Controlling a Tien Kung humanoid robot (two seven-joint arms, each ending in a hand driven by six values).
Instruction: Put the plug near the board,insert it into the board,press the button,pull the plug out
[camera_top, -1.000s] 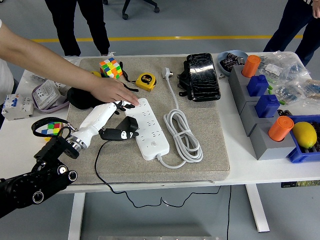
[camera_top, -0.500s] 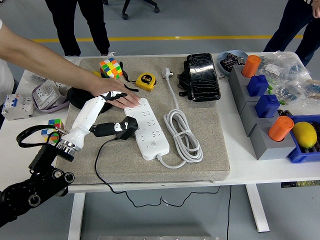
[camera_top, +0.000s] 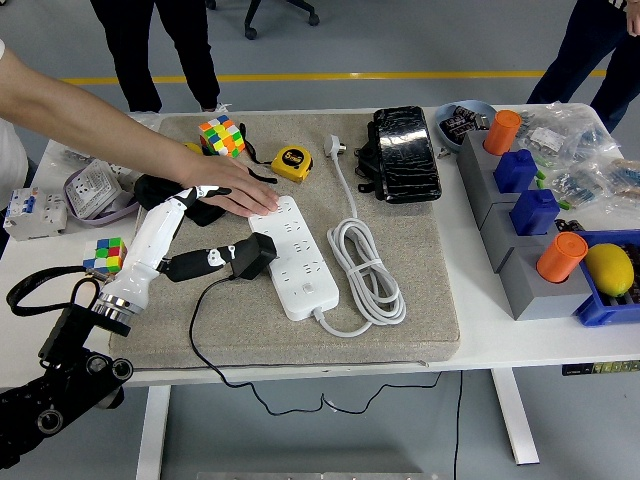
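Note:
A white power strip (camera_top: 297, 262) lies on the grey mat (camera_top: 430, 300), its white cord (camera_top: 365, 272) coiled to its right. The black plug (camera_top: 257, 256) sits tilted at the strip's left edge, and its thin black cable (camera_top: 195, 335) trails down toward the table's near edge. My left hand (camera_top: 200, 262) reaches in from the lower left and is shut on the plug's rear end; its white back (camera_top: 155, 240) slopes up to the right. A person's hand (camera_top: 235, 195) rests flat on the strip's far end, just above my hand. My right arm is out of view.
A Rubik's cube (camera_top: 221, 136) and a yellow tape measure (camera_top: 291, 162) lie at the mat's far left, a black pouch (camera_top: 405, 155) at the far right. Grey blocks with orange cylinders (camera_top: 560, 256) and a lemon (camera_top: 610, 268) stand right. A small cube (camera_top: 105, 255) lies left.
My left arm has drawn back to the left; the plug stays at the strip's left edge. The person's hand keeps resting on the strip.

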